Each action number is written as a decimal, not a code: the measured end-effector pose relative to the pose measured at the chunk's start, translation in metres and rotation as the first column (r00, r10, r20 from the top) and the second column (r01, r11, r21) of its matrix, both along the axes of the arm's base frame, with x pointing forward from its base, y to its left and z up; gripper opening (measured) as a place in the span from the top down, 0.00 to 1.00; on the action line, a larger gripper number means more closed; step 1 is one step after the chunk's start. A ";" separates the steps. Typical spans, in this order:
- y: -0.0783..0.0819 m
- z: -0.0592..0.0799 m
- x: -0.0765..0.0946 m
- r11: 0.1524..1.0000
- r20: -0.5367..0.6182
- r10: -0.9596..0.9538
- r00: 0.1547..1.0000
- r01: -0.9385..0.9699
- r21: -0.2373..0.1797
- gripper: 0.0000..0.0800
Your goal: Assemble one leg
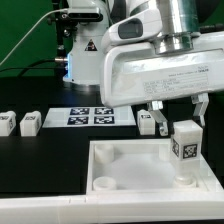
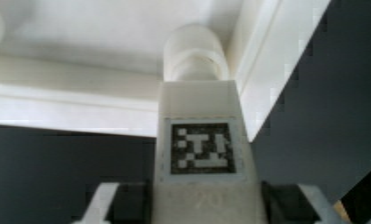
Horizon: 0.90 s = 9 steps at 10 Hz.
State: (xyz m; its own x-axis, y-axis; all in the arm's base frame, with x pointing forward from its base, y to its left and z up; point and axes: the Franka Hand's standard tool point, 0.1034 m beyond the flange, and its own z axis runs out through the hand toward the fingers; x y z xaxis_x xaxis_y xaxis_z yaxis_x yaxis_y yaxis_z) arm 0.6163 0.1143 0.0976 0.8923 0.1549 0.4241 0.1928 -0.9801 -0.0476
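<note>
My gripper [image 1: 179, 110] is shut on a white leg [image 1: 184, 148] with a black-and-white tag on its face. The leg hangs upright, its lower end at the near right corner of the large white square tray-like piece [image 1: 125, 160]. In the wrist view the leg [image 2: 203, 130] runs between my fingers [image 2: 111, 205], tag facing the camera, its far end at a round corner socket [image 2: 196, 55] of the tray-like piece [image 2: 93, 70]. Whether the end is inside the socket I cannot tell.
Two loose white legs [image 1: 6, 123] [image 1: 29, 122] lie on the black table at the exterior view's left. Another leg [image 1: 146, 120] lies behind the tray-like piece. The marker board [image 1: 88, 117] lies between them. Another robot arm and its base stand at the back.
</note>
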 end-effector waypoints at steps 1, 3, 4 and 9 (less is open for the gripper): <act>0.001 0.000 0.000 1.000 -0.001 0.002 1.000 -0.002 0.000 0.63; -0.002 -0.005 -0.001 1.000 -0.007 0.000 1.000 0.000 -0.003 0.63; 0.000 -0.011 -0.003 1.000 -0.007 0.001 1.000 -0.001 -0.002 0.63; 0.002 -0.011 -0.001 1.000 0.028 -0.002 1.000 0.002 0.003 0.62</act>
State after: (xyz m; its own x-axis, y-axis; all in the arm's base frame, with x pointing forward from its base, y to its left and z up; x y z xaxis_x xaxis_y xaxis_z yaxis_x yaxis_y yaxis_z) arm 0.6155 0.1161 0.0867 0.8802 0.1519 0.4496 0.1923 -0.9803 -0.0452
